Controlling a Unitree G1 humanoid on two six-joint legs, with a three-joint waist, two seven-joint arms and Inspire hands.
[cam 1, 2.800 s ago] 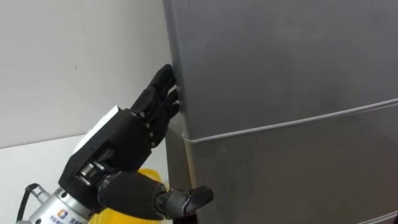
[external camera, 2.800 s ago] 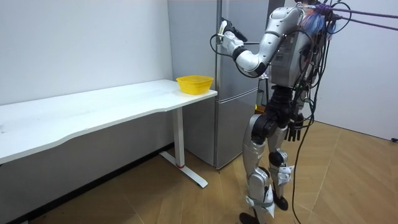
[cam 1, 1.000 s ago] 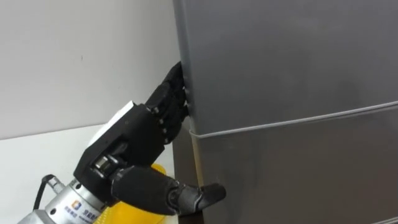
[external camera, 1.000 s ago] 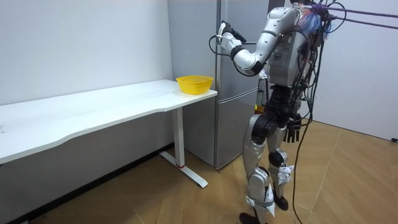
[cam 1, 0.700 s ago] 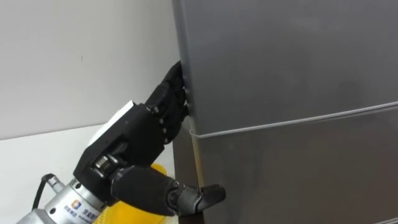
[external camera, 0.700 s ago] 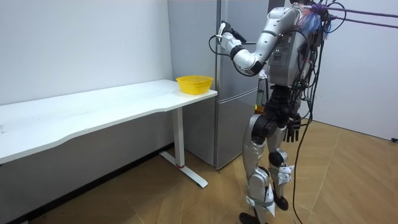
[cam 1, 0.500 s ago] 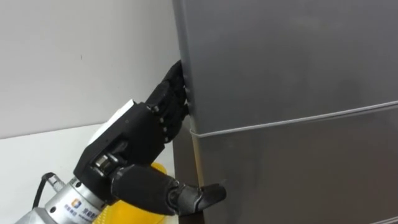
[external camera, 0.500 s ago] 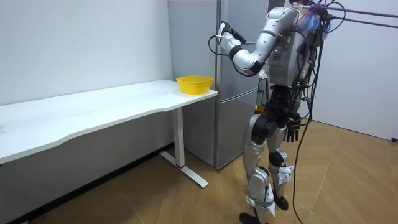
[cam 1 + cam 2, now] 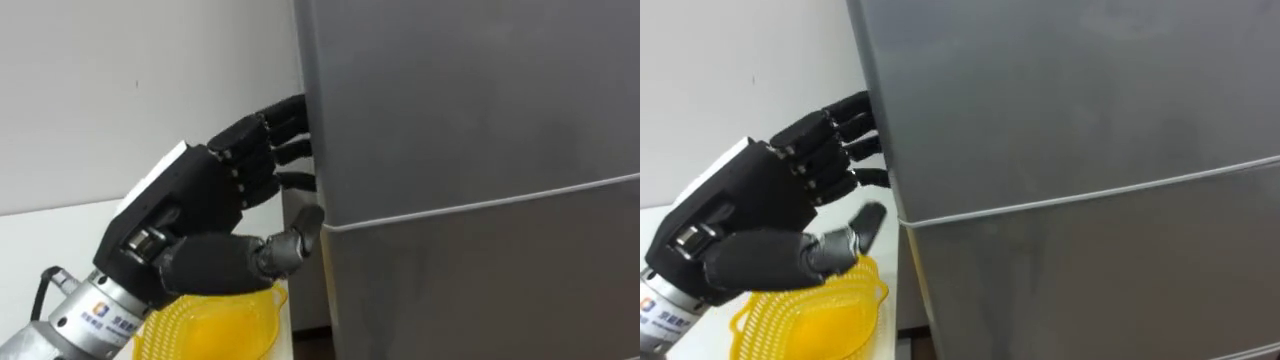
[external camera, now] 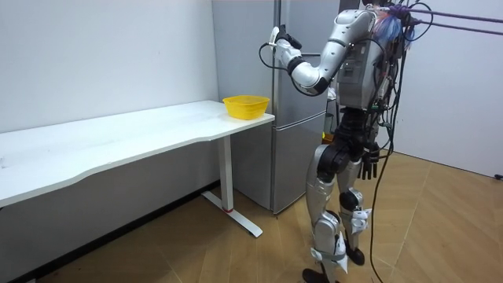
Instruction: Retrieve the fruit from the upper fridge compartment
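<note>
My left hand [image 9: 200,215] is at the upper fridge door [image 9: 480,100], on its left edge (hold hidden, I cannot tell if it grips). A shallow hold could slip off when I pull. My right hand [image 10: 368,167] hangs relaxed.

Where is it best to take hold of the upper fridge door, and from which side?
I would grip the upper door by its left edge, above the seam, coming from the left, where the left hand is: the front is flat and bare.

fridge [image 9: 480,110]: grey metal, satin (faintly brushed) | bowl [image 9: 215,322]: yellow plastic, seemingly meshed | left hand [image 9: 195,215]: matt black
</note>
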